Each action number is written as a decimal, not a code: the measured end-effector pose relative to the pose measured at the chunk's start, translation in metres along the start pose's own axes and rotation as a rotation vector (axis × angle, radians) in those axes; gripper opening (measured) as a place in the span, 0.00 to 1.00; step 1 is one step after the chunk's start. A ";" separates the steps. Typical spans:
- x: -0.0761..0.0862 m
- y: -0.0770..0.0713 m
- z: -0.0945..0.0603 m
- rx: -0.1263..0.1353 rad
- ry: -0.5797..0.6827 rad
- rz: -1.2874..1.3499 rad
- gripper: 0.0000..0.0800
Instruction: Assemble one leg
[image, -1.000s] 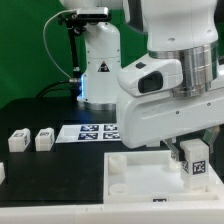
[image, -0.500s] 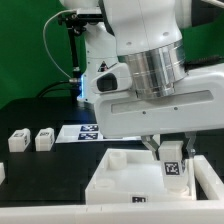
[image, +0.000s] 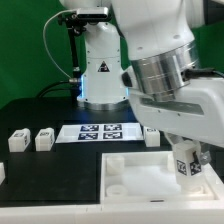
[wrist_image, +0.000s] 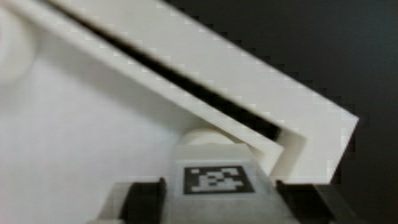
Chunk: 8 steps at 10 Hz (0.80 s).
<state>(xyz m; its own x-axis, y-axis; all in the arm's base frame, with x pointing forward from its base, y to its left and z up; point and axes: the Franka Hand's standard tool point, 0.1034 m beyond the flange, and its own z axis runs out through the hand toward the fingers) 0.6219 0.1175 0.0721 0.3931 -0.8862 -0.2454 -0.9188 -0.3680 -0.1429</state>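
One leg (image: 187, 168) was clamped in the gripper (image: 188, 157), on the right side of the scene, with its black-and-white tag turned to the exterior camera. The leg stood about upright over the near right part of the panel (image: 140, 172), which was the large flat white square piece lying on the near side of the black table (image: 50, 170). From the exterior view I could not tell if the bottom of the leg touched the panel or hung just above it. In the wrist view the same leg (wrist_image: 217, 172) showed its tag between the two dark fingers (wrist_image: 146, 203), which pressed on its two opposite sides, so the gripper (wrist_image: 217, 196) was closed on it. Behind it lay the white surface of the panel (wrist_image: 89, 120) with its raised rim at one corner, and the black table beyond. Two loose legs (image: 17, 141) stood side by side at the far left of the table, well apart from the panel. The marker board (image: 100, 131) lay flat in the middle, far from the camera, and one more white block (image: 152, 137) stood just right of it, partly hidden by the arm. The white base (image: 100, 65) of the arm stood behind the marker board.
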 end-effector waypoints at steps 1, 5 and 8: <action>-0.004 -0.001 0.001 0.001 -0.004 0.112 0.37; -0.010 -0.004 0.003 0.000 -0.006 0.251 0.47; -0.014 -0.001 0.000 -0.059 -0.032 0.066 0.78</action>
<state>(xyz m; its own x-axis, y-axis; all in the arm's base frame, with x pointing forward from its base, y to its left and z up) 0.6169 0.1307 0.0755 0.3315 -0.9001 -0.2827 -0.9430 -0.3256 -0.0690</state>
